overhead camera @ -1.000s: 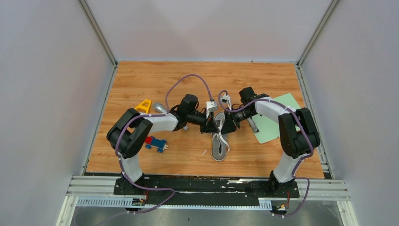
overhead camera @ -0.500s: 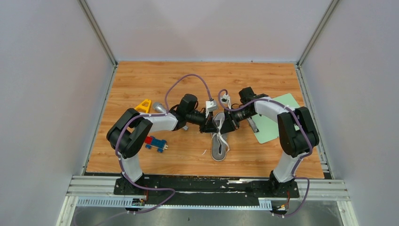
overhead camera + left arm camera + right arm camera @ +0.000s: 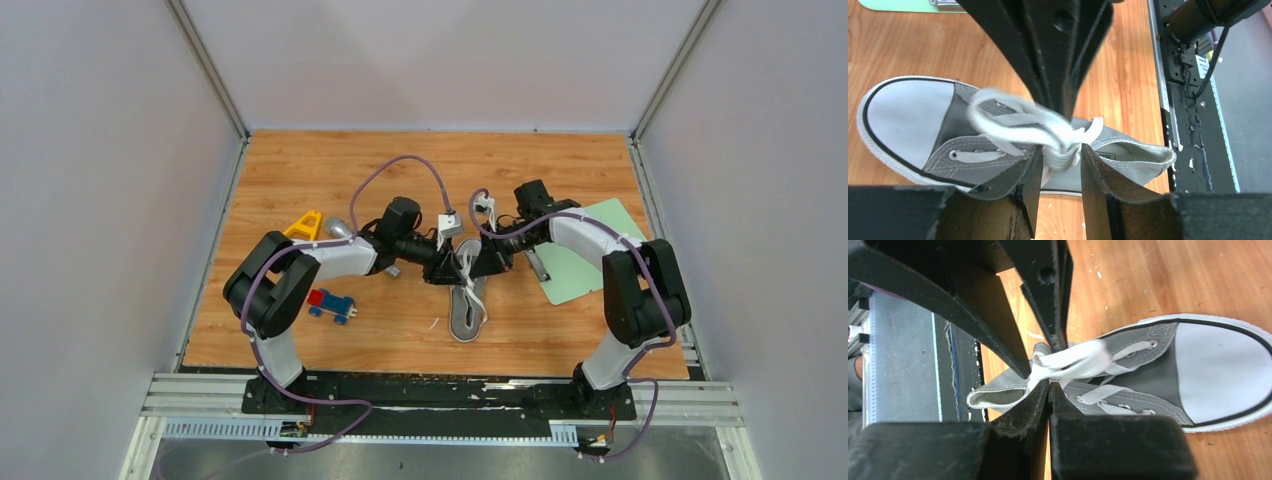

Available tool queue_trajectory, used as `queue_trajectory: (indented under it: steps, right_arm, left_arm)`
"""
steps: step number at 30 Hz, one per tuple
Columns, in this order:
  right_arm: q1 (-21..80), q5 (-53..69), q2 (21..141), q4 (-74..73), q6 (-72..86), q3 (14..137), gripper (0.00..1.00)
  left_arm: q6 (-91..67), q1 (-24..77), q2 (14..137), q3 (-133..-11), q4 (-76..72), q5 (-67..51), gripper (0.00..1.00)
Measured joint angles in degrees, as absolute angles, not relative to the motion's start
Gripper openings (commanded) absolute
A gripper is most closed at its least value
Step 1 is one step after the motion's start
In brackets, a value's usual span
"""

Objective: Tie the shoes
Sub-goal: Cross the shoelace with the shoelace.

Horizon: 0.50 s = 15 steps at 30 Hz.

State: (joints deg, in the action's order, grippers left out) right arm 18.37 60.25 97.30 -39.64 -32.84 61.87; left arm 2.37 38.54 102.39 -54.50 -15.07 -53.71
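The grey sneaker (image 3: pixel 465 305) with a white toe cap (image 3: pixel 905 115) lies on the wooden table between both arms, toe pointing away from the bases. Its white laces (image 3: pixel 1018 122) are bunched into a knot over the tongue. My left gripper (image 3: pixel 1061 160) is open, and the knot sits in the gap between its fingers. My right gripper (image 3: pixel 1049 386) is shut on a strand of the lace (image 3: pixel 1075 360) right at its tips. In the top view the left gripper (image 3: pixel 448 268) and the right gripper (image 3: pixel 477 263) meet tip to tip above the shoe's opening.
A pale green mat (image 3: pixel 590 250) lies at the right with a metal object (image 3: pixel 537 265) on its edge. To the left sit a yellow triangular toy (image 3: pixel 306 224), a silver object (image 3: pixel 340 228) and a red and blue toy car (image 3: pixel 331 304). A black rail (image 3: pixel 1193 125) borders the near table edge.
My left gripper's jaws have parted from shut to open around the knot. My right gripper's jaws have closed on the lace, and the right arm's elbow has swung slightly outward.
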Motion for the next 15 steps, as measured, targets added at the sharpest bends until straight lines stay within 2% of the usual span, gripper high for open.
queue_trajectory:
  steps: [3, 8, 15]
  right_arm:
    - [17.93, 59.64, 96.64, -38.59, -32.82, 61.87, 0.04]
    - [17.8, 59.66, 96.64, -38.09, -32.58, 61.84, 0.06]
    - [17.8, 59.9, 97.12, -37.82, -32.45, 61.84, 0.09]
  left_arm:
    - [3.95, 38.65, 102.32, -55.11, -12.95, -54.98, 0.39]
    - [6.59, 38.65, 102.32, -56.64, -9.61, -56.51, 0.21]
    - [8.45, 38.65, 102.32, -57.17, -7.7, -57.01, 0.08]
